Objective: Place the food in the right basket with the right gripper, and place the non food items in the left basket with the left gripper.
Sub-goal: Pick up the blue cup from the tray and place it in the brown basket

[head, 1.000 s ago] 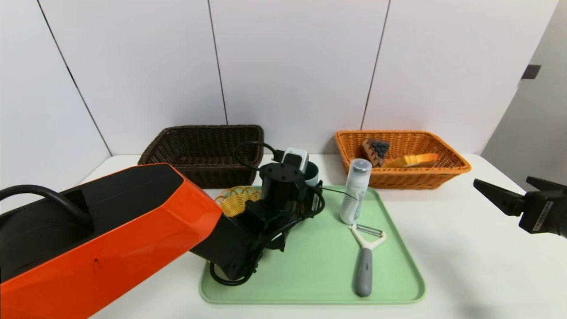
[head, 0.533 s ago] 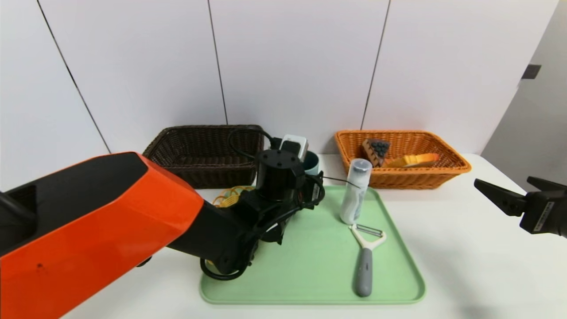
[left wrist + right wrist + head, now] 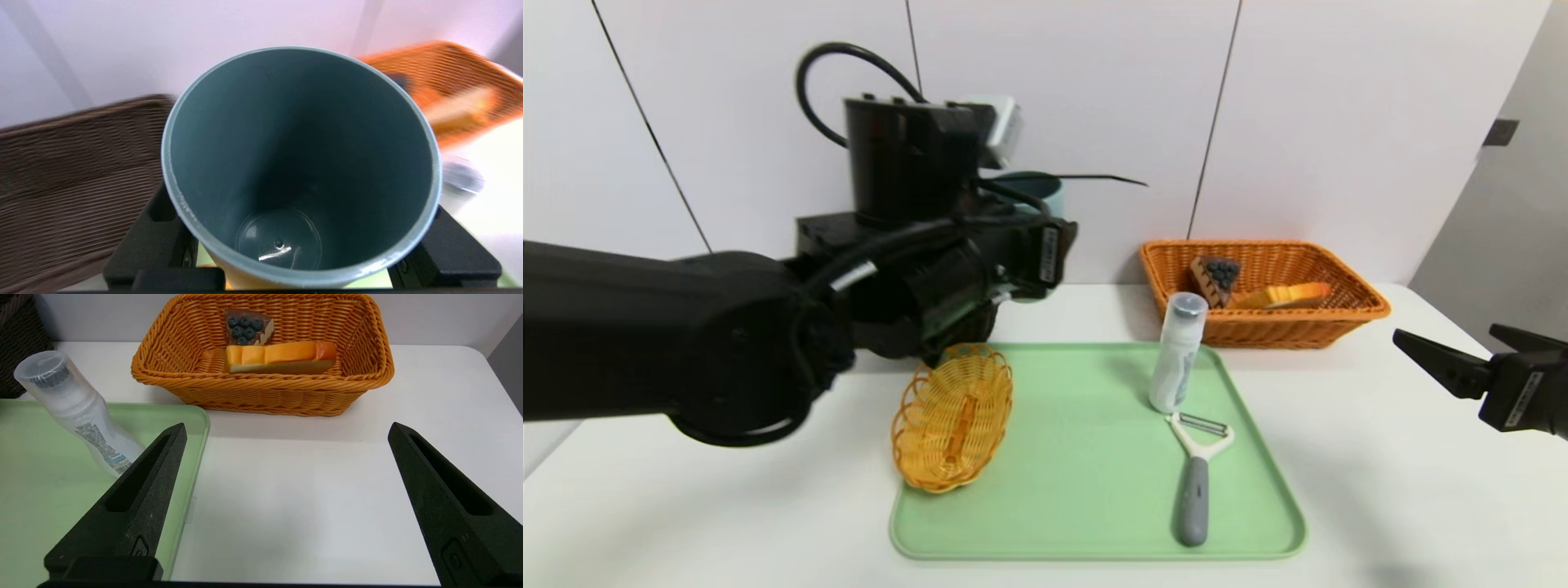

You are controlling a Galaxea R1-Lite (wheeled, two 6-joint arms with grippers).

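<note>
High above the green tray (image 3: 1094, 490), the left gripper (image 3: 302, 261) holds a blue-grey cup (image 3: 300, 163) — its jaws squeeze the cup's sides. The brown basket (image 3: 73, 163) sits below and beyond it. The yellow wire bowl (image 3: 953, 416), white bottle (image 3: 1176, 355) and peeler (image 3: 1196, 474) rest on the tray. By the table's right edge, the right gripper (image 3: 286, 498) hangs spread wide — holding nothing. The orange basket (image 3: 261, 392) has cake and bread inside.

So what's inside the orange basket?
Two foods lie in the orange basket: a chocolate cake slice with blueberries on top and a long orange-and-yellow slice, maybe melon or bread. The basket's near wall hides a strip of the bottom in front of them.
</note>
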